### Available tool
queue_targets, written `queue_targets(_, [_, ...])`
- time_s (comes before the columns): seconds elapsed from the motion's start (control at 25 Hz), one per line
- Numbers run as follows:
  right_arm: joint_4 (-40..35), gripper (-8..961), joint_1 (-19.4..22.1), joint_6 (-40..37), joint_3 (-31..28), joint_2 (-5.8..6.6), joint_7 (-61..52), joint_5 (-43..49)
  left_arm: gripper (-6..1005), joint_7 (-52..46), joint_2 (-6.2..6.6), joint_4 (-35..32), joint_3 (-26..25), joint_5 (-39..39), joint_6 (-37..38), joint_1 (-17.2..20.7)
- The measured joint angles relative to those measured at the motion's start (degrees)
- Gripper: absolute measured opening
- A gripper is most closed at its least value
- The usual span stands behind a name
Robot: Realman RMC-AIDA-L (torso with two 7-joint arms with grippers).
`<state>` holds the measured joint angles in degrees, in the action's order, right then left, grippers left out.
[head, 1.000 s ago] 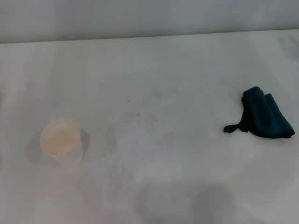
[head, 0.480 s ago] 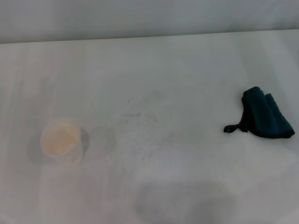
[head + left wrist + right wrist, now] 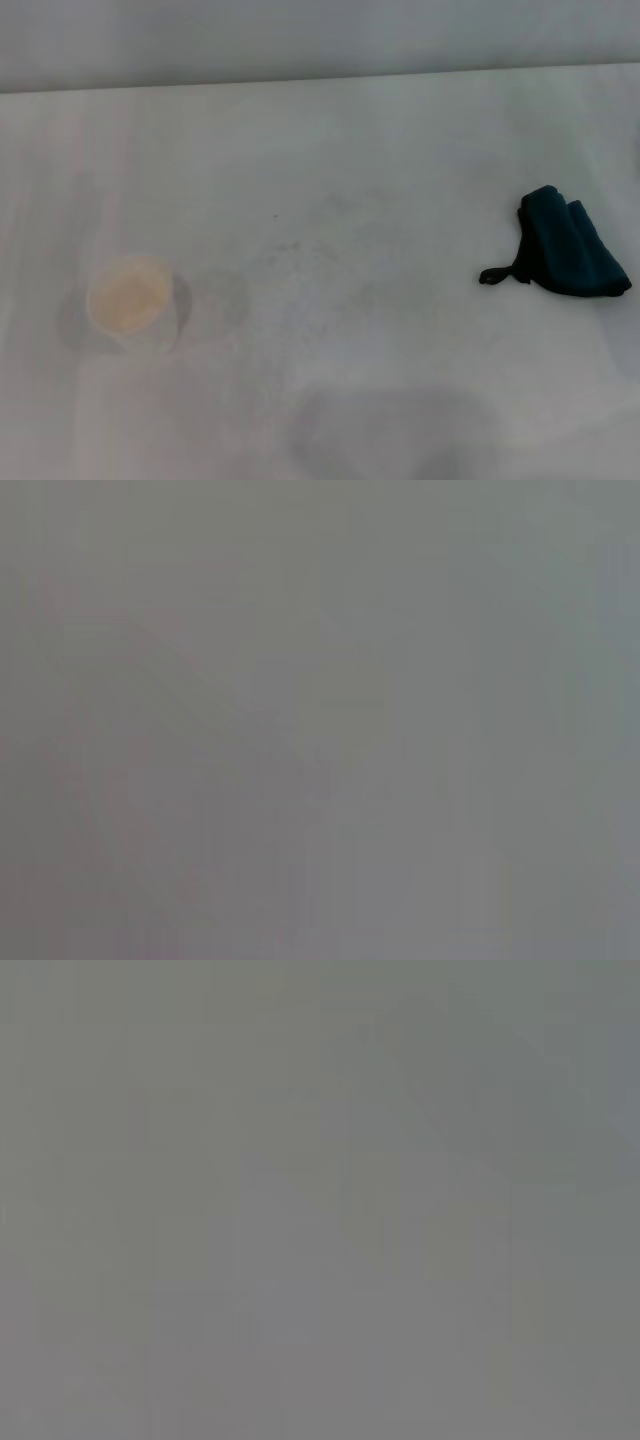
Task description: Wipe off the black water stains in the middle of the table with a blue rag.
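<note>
The blue rag (image 3: 570, 254) lies folded on the white table (image 3: 400, 150) at the right, with its thin black loop (image 3: 497, 275) pointing left. No blackish-brown blot shows in the middle of the table; only faint grey specks (image 3: 300, 250) lie there. Neither gripper nor arm is in the head view. Both wrist views show only plain grey and nothing to tell apart.
A pale cup (image 3: 131, 303) with a light orange inside stands at the left of the table. A soft grey shadow (image 3: 395, 435) lies near the front edge. The table's far edge (image 3: 320, 78) meets a grey wall.
</note>
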<state>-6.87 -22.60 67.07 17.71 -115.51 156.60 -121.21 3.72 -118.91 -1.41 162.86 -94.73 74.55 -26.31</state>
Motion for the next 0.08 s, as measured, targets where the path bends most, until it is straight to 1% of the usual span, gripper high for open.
queue_targets(0.08, [1.7, 384, 0.6, 1.0, 0.0, -0.04, 3.3, -0.2, 847, 0.0, 0.00, 0.1, 0.0, 0.0, -0.2, 0.4])
